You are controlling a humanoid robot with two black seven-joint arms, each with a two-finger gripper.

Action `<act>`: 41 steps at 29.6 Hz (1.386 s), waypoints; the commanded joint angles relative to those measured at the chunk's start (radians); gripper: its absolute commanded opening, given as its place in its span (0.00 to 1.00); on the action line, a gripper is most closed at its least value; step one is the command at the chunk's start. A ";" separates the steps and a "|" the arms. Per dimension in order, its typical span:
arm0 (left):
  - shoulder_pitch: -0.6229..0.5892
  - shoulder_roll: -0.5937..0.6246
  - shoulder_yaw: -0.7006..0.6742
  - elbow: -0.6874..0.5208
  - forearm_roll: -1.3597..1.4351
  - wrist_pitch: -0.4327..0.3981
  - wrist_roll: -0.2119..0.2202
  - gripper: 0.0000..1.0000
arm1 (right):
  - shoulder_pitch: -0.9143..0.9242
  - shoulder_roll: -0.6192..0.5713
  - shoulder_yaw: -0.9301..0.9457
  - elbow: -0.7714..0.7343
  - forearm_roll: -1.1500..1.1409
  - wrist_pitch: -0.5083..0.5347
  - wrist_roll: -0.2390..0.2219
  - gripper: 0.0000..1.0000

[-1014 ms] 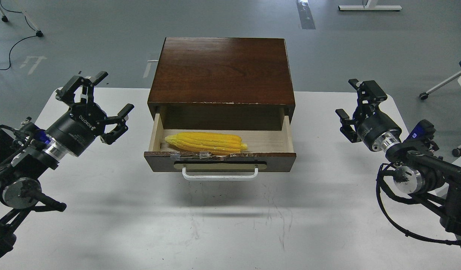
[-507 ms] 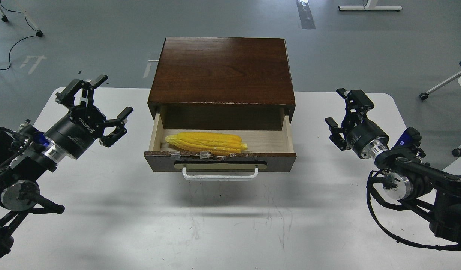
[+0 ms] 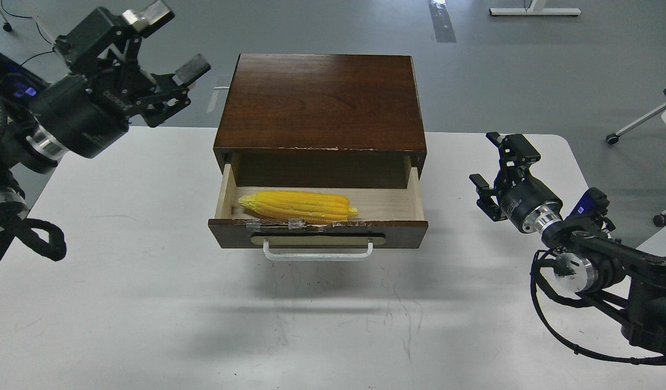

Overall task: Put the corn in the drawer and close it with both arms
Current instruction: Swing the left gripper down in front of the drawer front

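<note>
The yellow corn (image 3: 295,206) lies lengthwise inside the open drawer (image 3: 318,234), toward its left side. The drawer is pulled out of the dark brown cabinet (image 3: 319,103); its white bar handle (image 3: 318,253) faces me. My left gripper (image 3: 168,38) is open and empty, raised high at the upper left, left of the cabinet. My right gripper (image 3: 498,165) is open and empty, low over the table to the right of the drawer.
The white table (image 3: 311,325) carries the cabinet at its far middle. Grey floor lies beyond, with a cable (image 3: 19,65) at the far left and chair legs (image 3: 636,127) at the right edge.
My left arm has risen sharply, and its gripper now sits higher and closer to the cabinet's top left. My right gripper moved left and slightly down over the second. Corn and drawer unchanged.
</note>
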 commanded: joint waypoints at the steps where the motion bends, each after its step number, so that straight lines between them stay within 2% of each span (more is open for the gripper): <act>1: -0.005 -0.127 0.026 -0.016 0.216 0.001 0.000 1.00 | 0.000 0.000 0.000 0.000 0.000 0.000 0.000 1.00; 3: -0.005 -0.178 0.074 -0.016 0.333 0.001 0.000 1.00 | 0.000 0.000 0.000 -0.001 0.000 0.000 0.000 1.00; 9: 0.000 -0.198 0.267 -0.016 0.486 0.001 0.000 1.00 | -0.001 0.000 -0.001 -0.003 0.000 0.000 0.000 1.00; 16: 0.010 -0.208 0.384 -0.018 0.542 0.001 0.000 1.00 | -0.001 -0.002 0.000 -0.004 0.000 0.000 0.000 1.00; 21: 0.018 -0.193 0.457 -0.015 0.580 0.001 0.000 0.93 | -0.001 -0.002 0.000 -0.003 0.000 0.000 0.000 1.00; 22: 0.029 -0.190 0.465 -0.009 0.580 0.001 0.000 0.80 | -0.001 -0.003 0.000 -0.004 0.000 0.000 0.000 1.00; 23: 0.046 -0.191 0.468 -0.004 0.581 0.001 0.000 0.50 | -0.001 -0.005 0.000 -0.003 0.000 0.000 0.000 1.00; 25: 0.085 -0.187 0.470 0.001 0.578 0.001 0.000 0.31 | -0.001 -0.005 -0.001 -0.003 0.000 0.000 0.000 1.00; 26: 0.086 -0.187 0.470 0.001 0.578 0.001 0.000 0.31 | -0.001 -0.005 -0.001 -0.003 0.000 0.000 0.000 1.00; 28: 0.136 -0.172 0.467 0.013 0.572 0.001 0.000 0.04 | -0.003 -0.005 -0.001 -0.003 0.000 0.000 0.000 1.00; 29: 0.159 -0.170 0.464 0.019 0.568 0.001 0.000 0.00 | -0.003 -0.005 -0.003 -0.004 0.000 0.000 0.000 1.00; 36: 0.236 -0.149 0.450 0.022 0.497 0.001 0.000 0.00 | -0.014 -0.005 -0.001 -0.003 0.000 0.000 0.000 1.00; 41: 0.236 -0.127 0.448 0.057 0.382 0.001 0.052 0.00 | -0.015 -0.005 -0.001 -0.003 0.000 0.000 0.000 1.00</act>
